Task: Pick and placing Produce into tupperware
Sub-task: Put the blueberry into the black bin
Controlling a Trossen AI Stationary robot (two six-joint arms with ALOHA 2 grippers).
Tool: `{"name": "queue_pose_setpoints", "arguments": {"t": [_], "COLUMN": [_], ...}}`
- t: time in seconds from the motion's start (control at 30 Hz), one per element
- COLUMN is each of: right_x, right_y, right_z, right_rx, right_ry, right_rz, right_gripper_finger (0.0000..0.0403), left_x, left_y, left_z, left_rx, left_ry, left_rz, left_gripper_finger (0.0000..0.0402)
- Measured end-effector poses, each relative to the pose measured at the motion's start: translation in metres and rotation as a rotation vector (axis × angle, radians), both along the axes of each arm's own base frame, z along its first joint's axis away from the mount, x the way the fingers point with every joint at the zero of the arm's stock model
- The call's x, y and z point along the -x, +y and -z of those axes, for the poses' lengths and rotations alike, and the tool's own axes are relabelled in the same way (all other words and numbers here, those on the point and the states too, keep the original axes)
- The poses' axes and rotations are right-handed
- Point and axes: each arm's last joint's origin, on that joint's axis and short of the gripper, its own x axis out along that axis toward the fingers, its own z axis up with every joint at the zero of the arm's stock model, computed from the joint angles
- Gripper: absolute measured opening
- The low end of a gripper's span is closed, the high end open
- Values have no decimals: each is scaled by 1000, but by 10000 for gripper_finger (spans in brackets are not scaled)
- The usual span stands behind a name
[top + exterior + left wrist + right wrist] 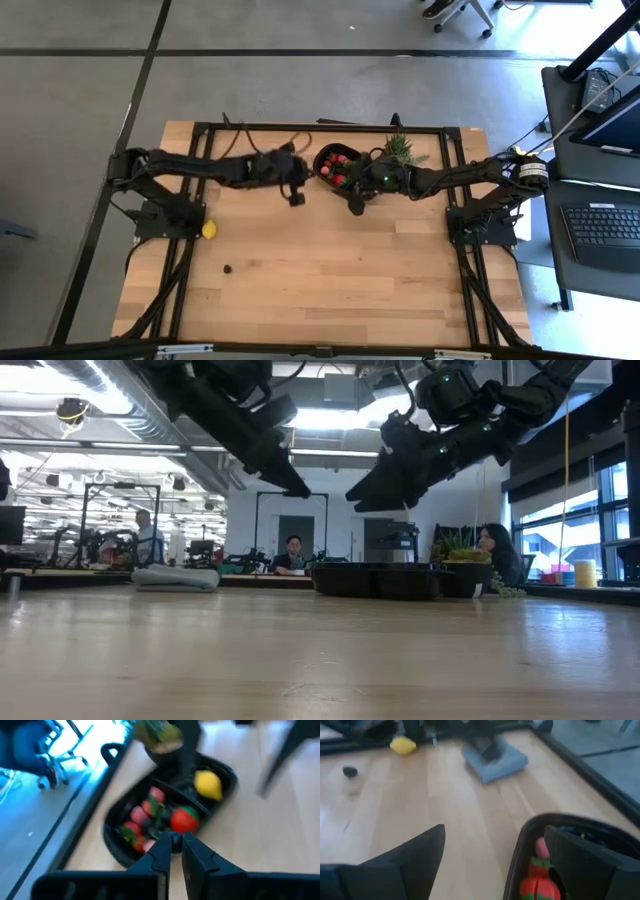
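Wooden desk (320, 270), pale planks, black frame rails along the sides. Two dark arms reaching in from left and right, meeting near the far middle. Black glossy tupperware (333, 167) at the far edge of the desk, between the two hands; seen from the left wrist (220, 770) with red strawberry-like pieces (184, 819) heaped in one compartment and one yellow lemon (208, 785) in the other. Spiky green potted plant (400, 150) just beside the tray on its right side. Left hand (297, 197) raised above the desk, just left of the tray, fingers (161, 855) clenched together, a small dark berry-like piece between them. Right hand (356, 205) raised too, near the tray's front right edge, released, fingers (427, 845) spread wide, empty, tray rim showing between them. Flat grey-blue square piece (494, 759) on the desk at the left side. Second lemon (209, 229) loose on the desk beside the left arm's base, well apart from the tray. Dark berry-like bit (228, 268) loose nearer the front, near that lemon. People seated in the room behind, low view.
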Motion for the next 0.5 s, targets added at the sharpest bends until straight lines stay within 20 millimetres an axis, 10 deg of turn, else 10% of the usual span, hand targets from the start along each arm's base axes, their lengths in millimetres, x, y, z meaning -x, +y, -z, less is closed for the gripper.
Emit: {"name": "queue_pose_setpoints", "arguments": {"t": [0.5], "right_x": [2], "right_y": [0], "right_z": [4], "right_rx": [-13], "right_ry": [48], "right_rz": [1], "right_gripper_finger": [342], "left_x": [-29], "left_y": [63], "left_z": [60], "left_rx": [124], "left_ry": [-132], "left_rz": [66], "left_gripper_finger": [27]}}
